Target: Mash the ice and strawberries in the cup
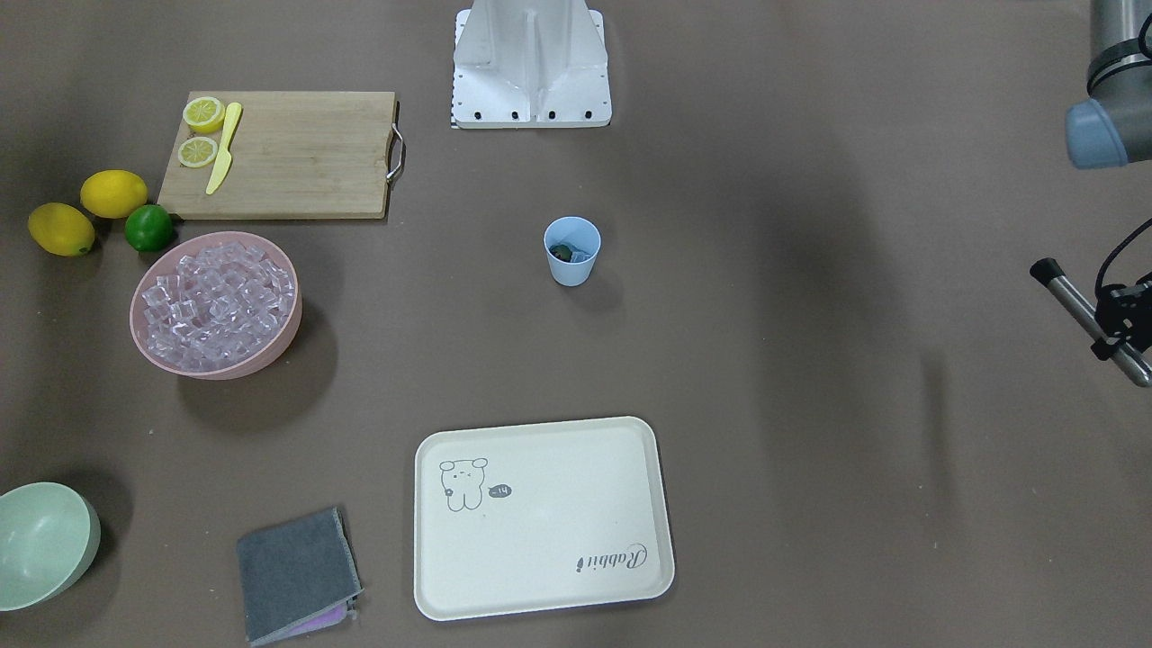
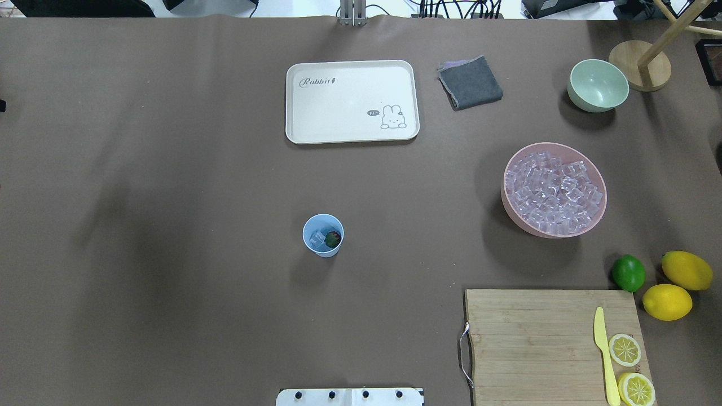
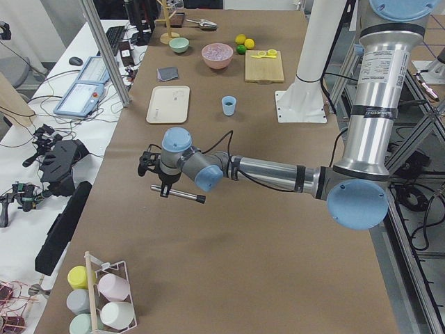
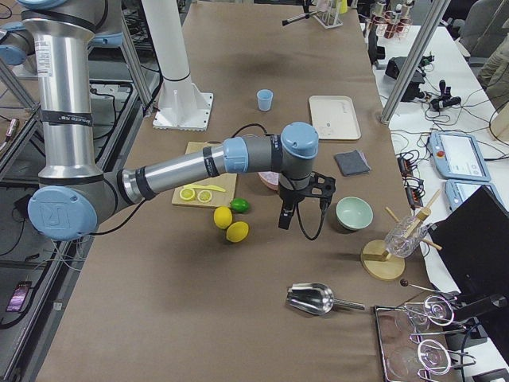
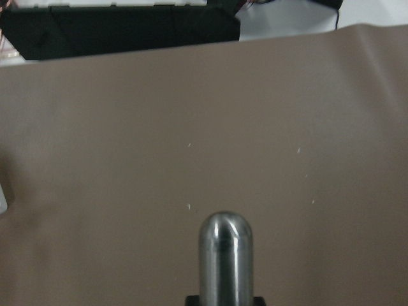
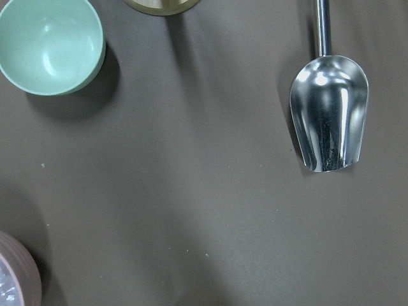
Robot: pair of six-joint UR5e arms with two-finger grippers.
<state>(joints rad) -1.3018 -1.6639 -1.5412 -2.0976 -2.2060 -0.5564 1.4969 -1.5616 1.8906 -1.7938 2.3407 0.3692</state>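
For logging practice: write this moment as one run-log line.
light-blue plastic cup: upright, clear ice cubes and red strawberry inside | left gripper: holds steel rod, away from cup | right gripper: open, empty

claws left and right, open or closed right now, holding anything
Left claw: closed on the metal rod.
Right claw: open, holding nothing.

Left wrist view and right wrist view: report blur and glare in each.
Left wrist view: the rod looks slightly soft, with bright glare streaks. Right wrist view: the scoop is sharp, with glare patches; the green bowl casts a soft shadow.
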